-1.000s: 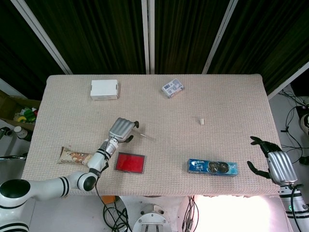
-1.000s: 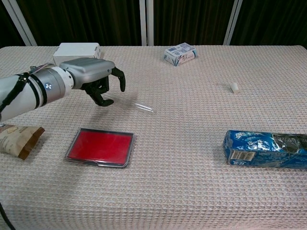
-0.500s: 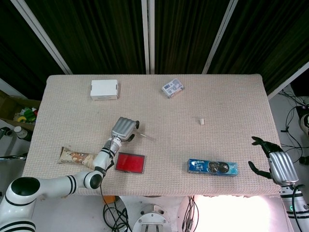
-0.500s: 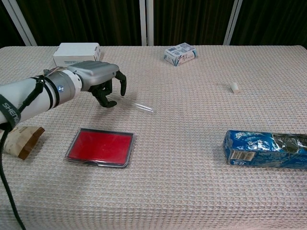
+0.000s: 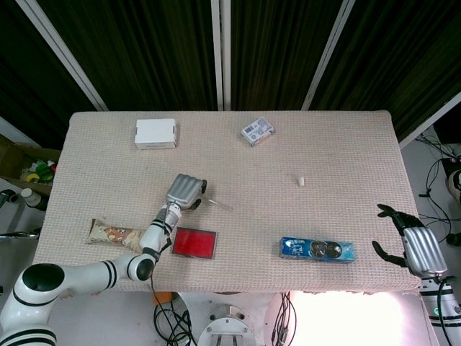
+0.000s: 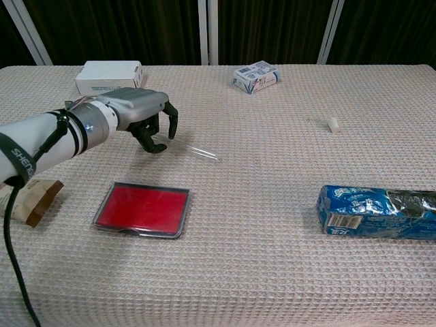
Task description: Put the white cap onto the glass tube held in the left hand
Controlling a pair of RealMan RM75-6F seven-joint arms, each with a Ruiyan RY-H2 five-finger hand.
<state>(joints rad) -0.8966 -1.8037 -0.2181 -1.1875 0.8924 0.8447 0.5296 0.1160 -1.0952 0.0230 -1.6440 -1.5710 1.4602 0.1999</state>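
Note:
A thin glass tube [image 6: 194, 150] lies flat on the woven tablecloth, left of centre; in the head view the tube [image 5: 217, 202] is a faint line. My left hand [image 6: 139, 116] hovers low over the tube's left end with its fingers curled down around it. Whether they pinch the glass is not visible. From above, the left hand [image 5: 186, 192] covers that end. The small white cap [image 6: 332, 124] lies alone far to the right, also seen as the cap [image 5: 302, 180] from the head. My right hand [image 5: 416, 249] hangs past the table's right front corner, fingers spread, holding nothing.
A red flat case [image 6: 142, 208] lies just in front of the left hand. A blue biscuit pack [image 6: 376, 212] sits front right. A white box [image 6: 109, 75] and a blue-white packet [image 6: 256, 75] stand at the back. A snack bag [image 6: 27, 197] lies at the left edge.
My left hand has sunk and shifted a little right, its fingers closing round the tube's left end. The tube has not moved. The right hand drifted slightly down and right.

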